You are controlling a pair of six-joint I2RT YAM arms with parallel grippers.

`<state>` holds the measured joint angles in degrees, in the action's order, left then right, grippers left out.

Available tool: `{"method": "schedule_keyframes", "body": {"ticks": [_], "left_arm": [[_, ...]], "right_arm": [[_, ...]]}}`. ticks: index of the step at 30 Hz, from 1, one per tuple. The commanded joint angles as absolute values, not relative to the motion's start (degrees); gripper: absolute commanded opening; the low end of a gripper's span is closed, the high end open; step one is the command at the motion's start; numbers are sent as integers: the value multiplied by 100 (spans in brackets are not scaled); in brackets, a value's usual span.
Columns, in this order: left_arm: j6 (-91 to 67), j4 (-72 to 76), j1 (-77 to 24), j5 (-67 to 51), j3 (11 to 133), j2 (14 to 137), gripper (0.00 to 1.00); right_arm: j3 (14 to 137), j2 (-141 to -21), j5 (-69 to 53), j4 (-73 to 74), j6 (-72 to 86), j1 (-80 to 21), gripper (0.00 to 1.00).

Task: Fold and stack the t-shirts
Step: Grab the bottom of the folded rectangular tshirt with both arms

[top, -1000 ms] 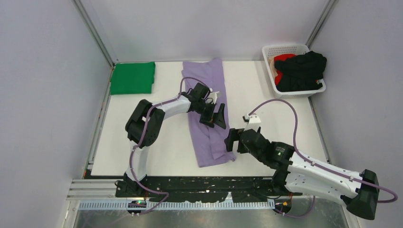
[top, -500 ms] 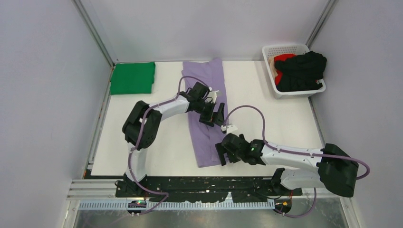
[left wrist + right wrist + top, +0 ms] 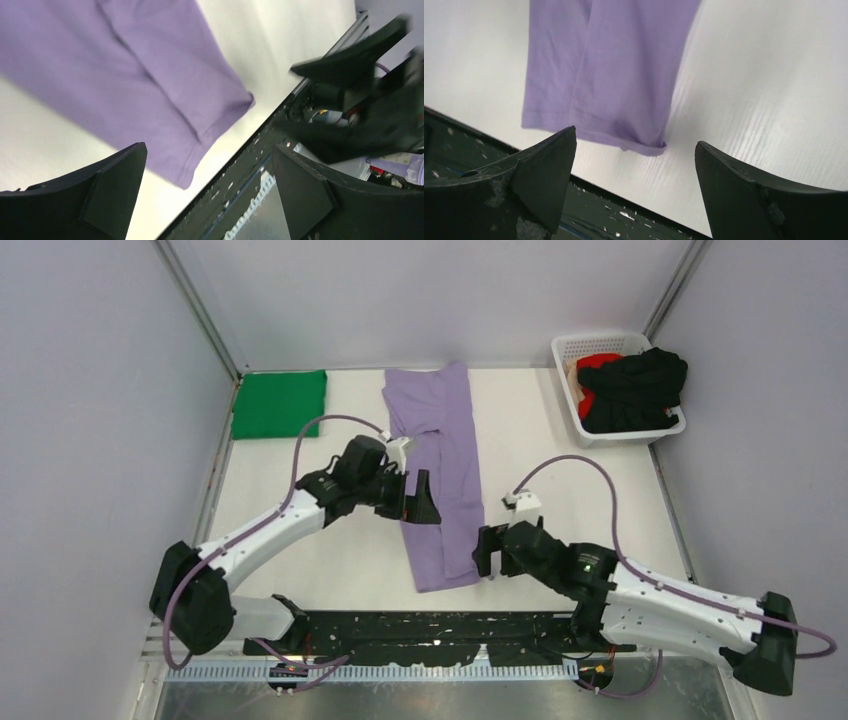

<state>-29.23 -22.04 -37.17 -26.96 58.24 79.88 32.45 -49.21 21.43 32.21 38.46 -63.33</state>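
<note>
**One shirt folded, one half-folded, the rest not yet begun**

Both left jaws and right jaws stand wide open and hold nothing. The left jaws hover over the left edge of the lavender shirt (image 3: 452, 525), at about 9 o'clock of the cloth. The right jaws hover just beside its near right corner, at about 5 o'clock. Each wrist view shows purple cloth lying flat between and beyond the open jaws, with none of it pinched.

We see the lavender shirt folded lengthwise into a long narrow strip. It runs down the middle of the worktop (image 3: 345, 560) from 12 o'clock toward 6 o'clock, and its hem (image 3: 616, 137) lies close to the near edge. We judge this as the halfway mark for this shirt: the long folds are in, and the crosswise folds that would make a compact packet are not.

At the 10 o'clock corner the green shirt (image 3: 279, 404) lies as a neat folded rectangle, well apart from the strip. We take it for the base of the stack. In the 2 o'clock corner the white basket (image 3: 600, 342) holds the black shirt (image 3: 635, 385), bunched up, with the red shirt (image 3: 597, 365) and a beige one partly under it. None is folded.

By our reckoning about a third of the task is done. What is left is to finish the lavender shirt, stack it on the green one, then fold and stack the rest.
</note>
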Motion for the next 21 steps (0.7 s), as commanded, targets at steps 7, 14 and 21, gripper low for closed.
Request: {"method": "schedule_keyframes", "body": {"ticks": [7, 14, 21], "left_arm": [[-4206, -2717, -4553, -1602, 3660, 6595, 90], [-4397, -2092, -5095, -1647, 3872, 7440, 83], [-4263, -2198, -5386, -1467, 4177, 8180, 73]], "right_arm": [[2364, -3403, 1024, 3077, 4701, -4231, 99], [2349, -5155, -449, 2213, 4169, -4127, 71], [2311, -5854, -847, 1788, 4071, -4121, 62]]}}
